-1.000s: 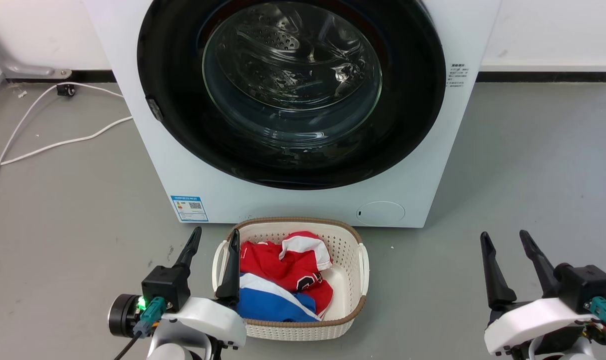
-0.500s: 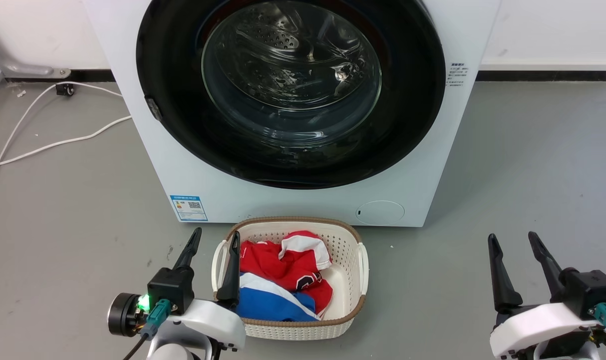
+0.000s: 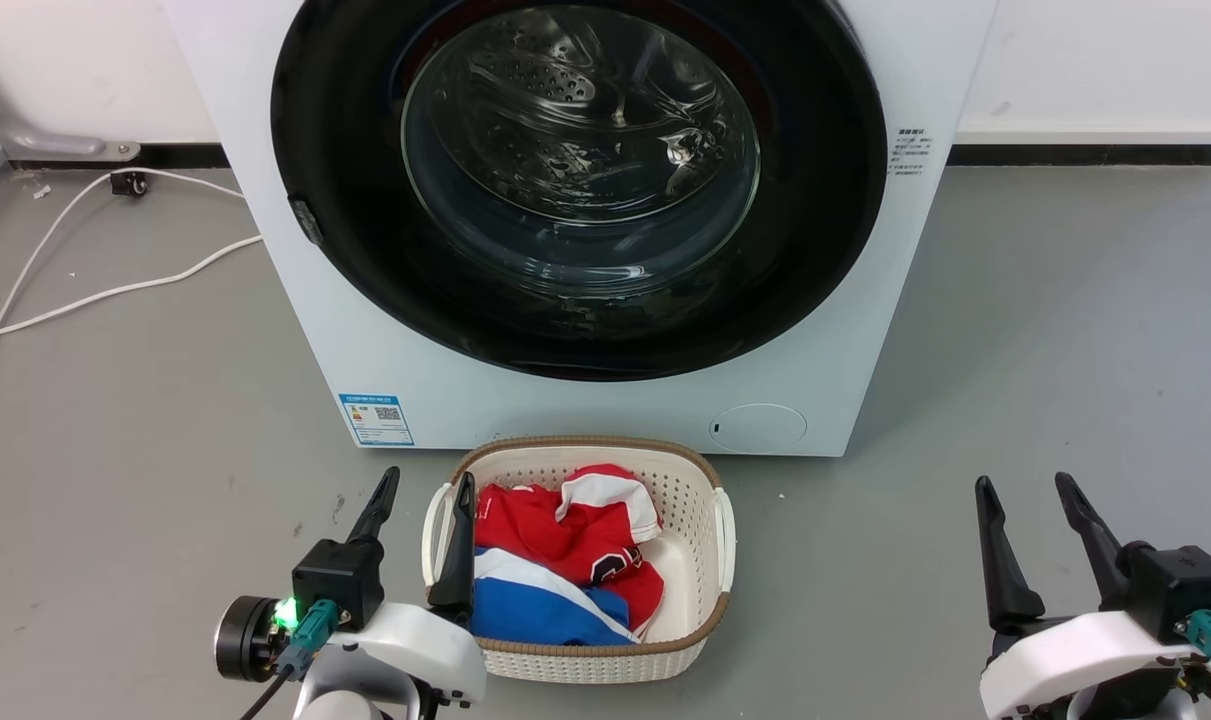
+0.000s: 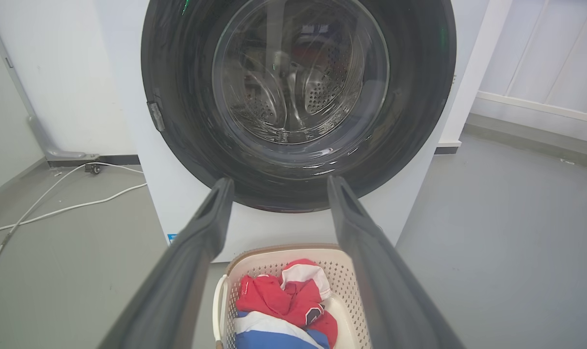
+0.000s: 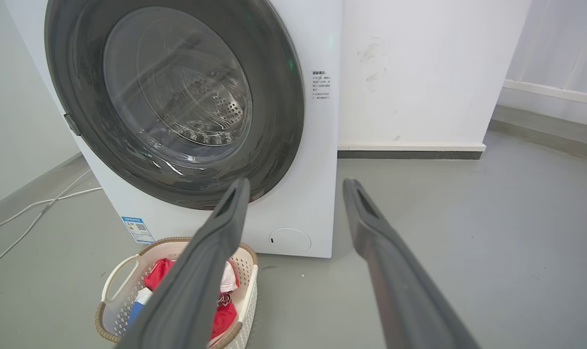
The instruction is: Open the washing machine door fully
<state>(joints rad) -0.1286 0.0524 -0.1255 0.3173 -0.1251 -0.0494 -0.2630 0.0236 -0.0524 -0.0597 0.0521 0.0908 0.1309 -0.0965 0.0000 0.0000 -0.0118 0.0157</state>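
The washing machine (image 3: pixel 585 410) is coloured white, the washing machine door (image 3: pixel 825 230) glossy black. A cream basket (image 3: pixel 695 500), dotted with holes, is rimmed in brown; red, white and blue cloth (image 3: pixel 535 530) is held in it.

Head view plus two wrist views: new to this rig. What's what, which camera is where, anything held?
A two-armed robot faces a white washing machine; its round black door looks shut. The head camera looks down on the scene; each wrist camera looks along that arm's jaws. The left gripper and right gripper sit low, jaws open, holding nothing. On the grey floor: a cream basket of red, white and blue clothes before the machine, and a white cable at the left.
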